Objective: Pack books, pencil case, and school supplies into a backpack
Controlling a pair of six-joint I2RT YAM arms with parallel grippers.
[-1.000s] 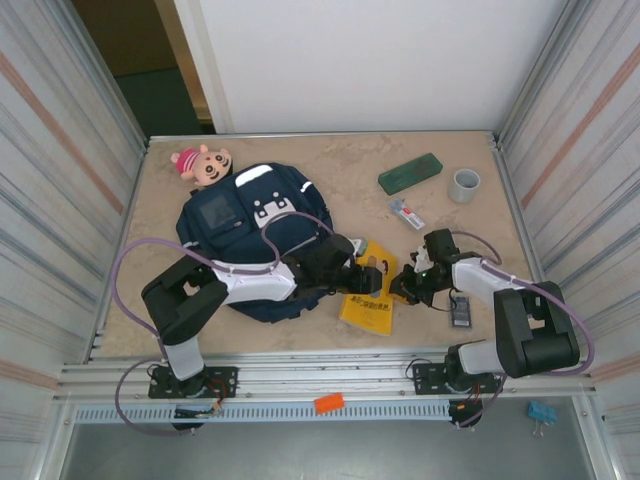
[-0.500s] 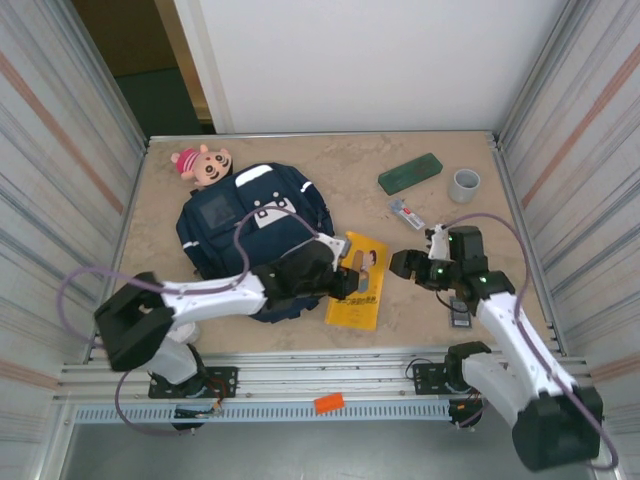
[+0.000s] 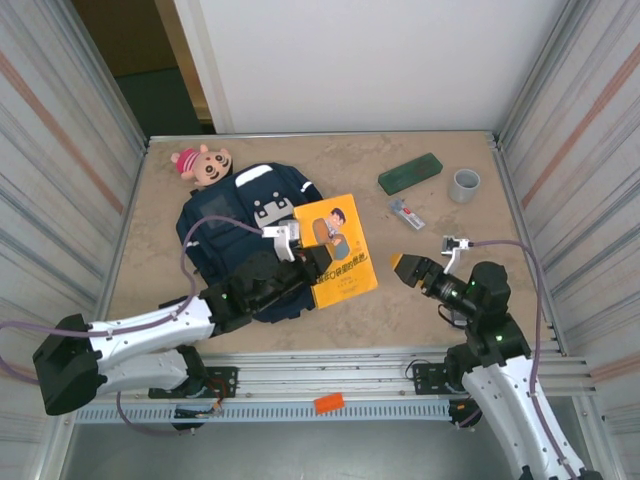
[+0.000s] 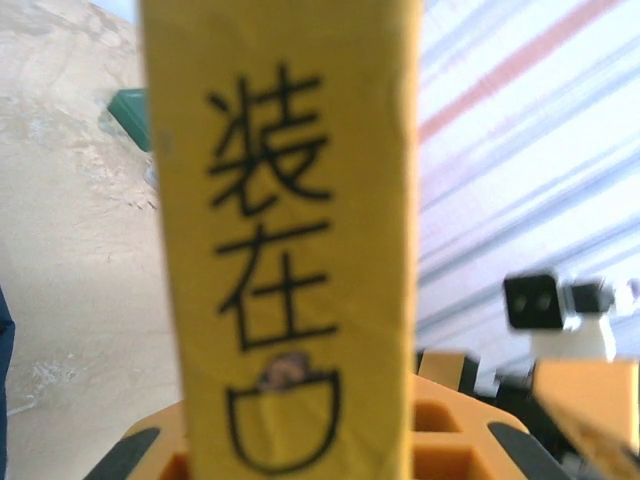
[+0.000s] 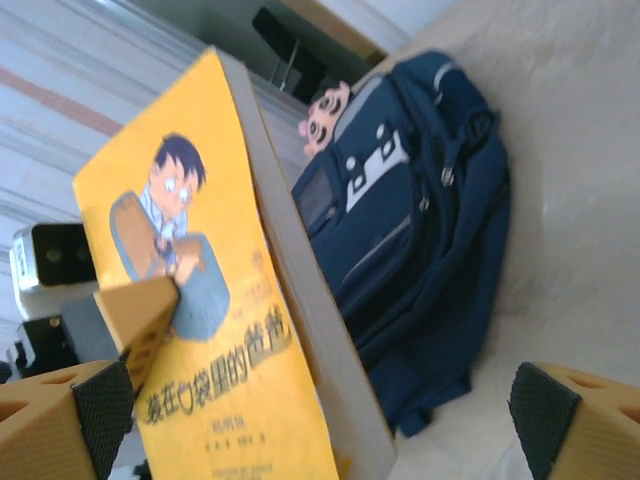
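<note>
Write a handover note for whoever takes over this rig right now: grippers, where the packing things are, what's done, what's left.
Left gripper: shut on the yellow book, holding it raised at the right side of the navy backpack.
Right gripper: open, empty, just right of the book.
Green pencil case and white-and-red stick: on the table, far right, near the grey cup.
Done: book picked up.
Left: book, pencil case and stick all go into the backpack. I cannot tell if it is unzipped.

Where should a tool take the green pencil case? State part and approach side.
Best grip the pencil case at its middle, across the narrow width, from above: it lies flat on the table, long and slim, both long sides free.
</note>
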